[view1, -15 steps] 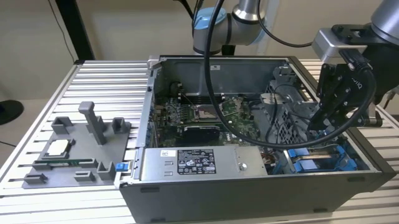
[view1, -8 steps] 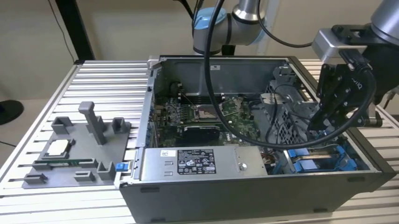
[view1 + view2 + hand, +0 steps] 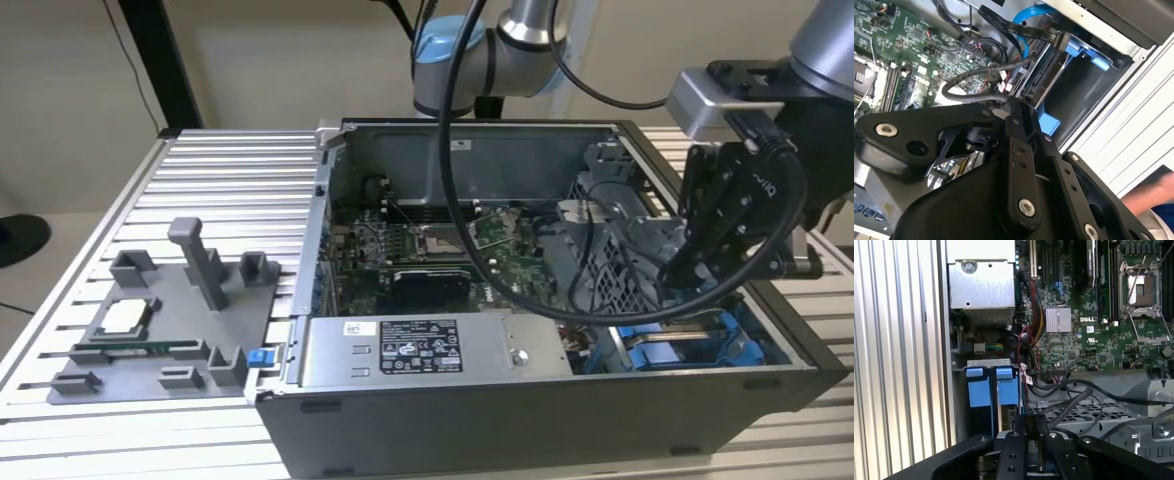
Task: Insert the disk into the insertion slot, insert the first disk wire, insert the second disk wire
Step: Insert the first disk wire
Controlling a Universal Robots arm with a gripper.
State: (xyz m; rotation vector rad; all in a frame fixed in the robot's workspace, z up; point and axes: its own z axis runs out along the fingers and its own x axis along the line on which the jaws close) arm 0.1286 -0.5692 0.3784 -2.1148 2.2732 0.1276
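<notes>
The insertion slot, a rectangular bay with bright blue plastic rails, sits in the corner of the open dark grey computer case, next to the silver power supply box. In the second wrist view a dark flat disk stands inside the slot between the rails. A flat black plug on a black wire lies at the disk's end, with a thin blue wire looping just beside it. I cannot tell whether the plug is seated.

The black pincer reaches down into the case right over the slot. It is clenched. The case rests on a ribbed aluminium counter. A person's hand shows beyond the case wall.
</notes>
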